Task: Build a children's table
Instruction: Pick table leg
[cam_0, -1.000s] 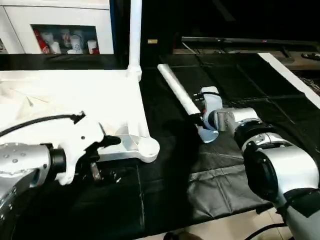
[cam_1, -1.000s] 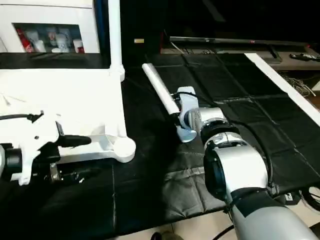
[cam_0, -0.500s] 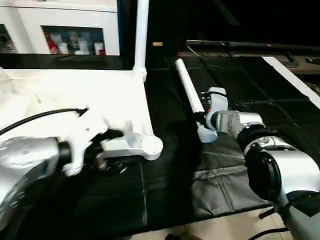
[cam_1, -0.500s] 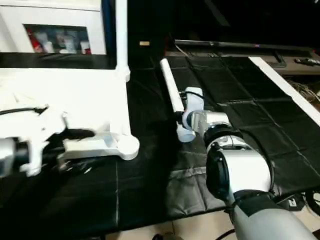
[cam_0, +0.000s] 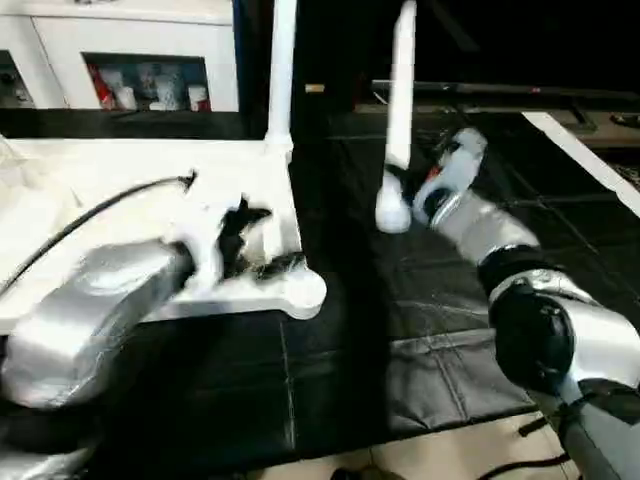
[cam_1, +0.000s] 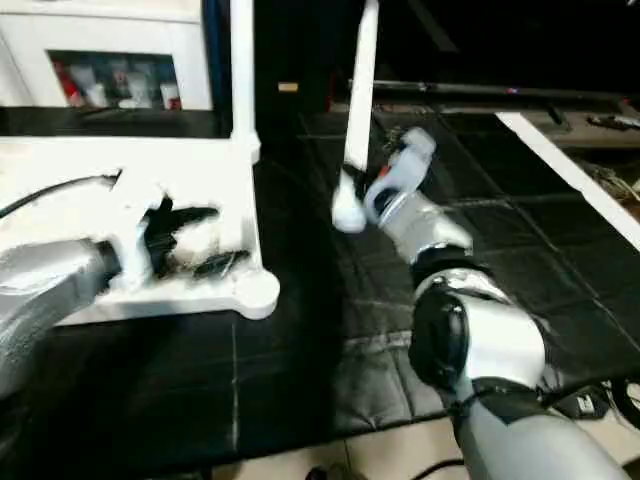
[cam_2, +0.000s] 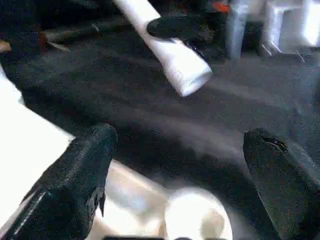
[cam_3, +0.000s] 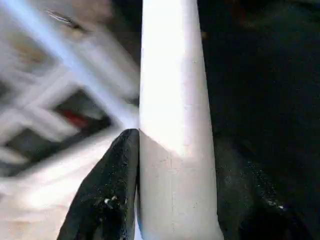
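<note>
While your left end effector (cam_2: 175, 180) hovers with its fingers spread wide and empty over the near corner socket (cam_0: 303, 288), the table top (cam_0: 120, 170) lies ribbed side up at the left of the black-covered bench (cam_0: 340, 400). One leg (cam_0: 281, 70) already stands upright in the far corner socket. Further right, your right end effector (cam_3: 175, 200) is clamped around a second leg (cam_0: 401, 90), held near vertical off the bench, thick end down, well apart from the top.

Risks as I judge them: the left arm sits right over the target socket, so you could knock the leg into it. A tilted leg may miss the socket or jam. Pushing on the corner could slide the top.

Count: one top, two legs visible, one mounted, one in hand. White cabinet (cam_0: 130, 50) behind, far left.
</note>
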